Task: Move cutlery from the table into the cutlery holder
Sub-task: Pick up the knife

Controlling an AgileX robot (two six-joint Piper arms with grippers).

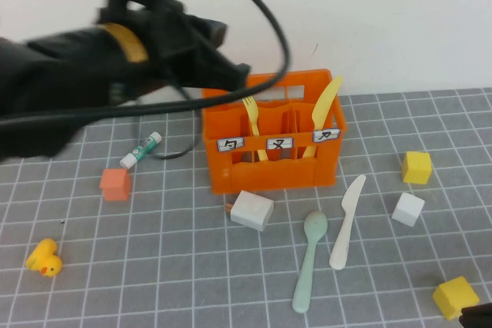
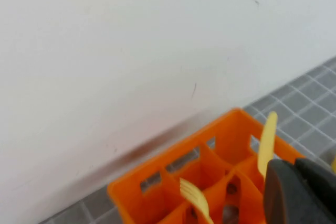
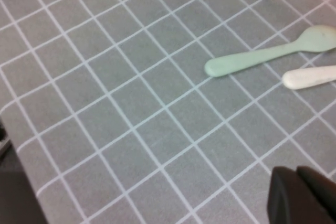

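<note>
The orange cutlery holder (image 1: 269, 170) stands mid-table with a pale yellow fork (image 1: 251, 113) and a pale yellow knife (image 1: 327, 97) upright in its compartments. On the grey gridded table (image 1: 154, 266) in front of it lie a mint-green spoon (image 1: 310, 259) and a cream-white knife (image 1: 347, 220). My left gripper (image 1: 234, 74) hovers above the holder's back left corner, shut and empty; its wrist view shows the holder (image 2: 157, 192), knife (image 2: 268, 140) and fork (image 2: 194, 198) below the gripper (image 2: 299, 192). My right gripper (image 3: 302, 195) is shut low at the near right corner, apart from the spoon (image 3: 262, 56).
A glue stick (image 1: 141, 150), an orange cube (image 1: 115, 183) and a yellow duck (image 1: 44, 257) lie left of the holder. A white block (image 1: 252, 210) sits against its front. A white cube (image 1: 408, 209) and two yellow cubes (image 1: 417, 167) (image 1: 455, 297) lie right.
</note>
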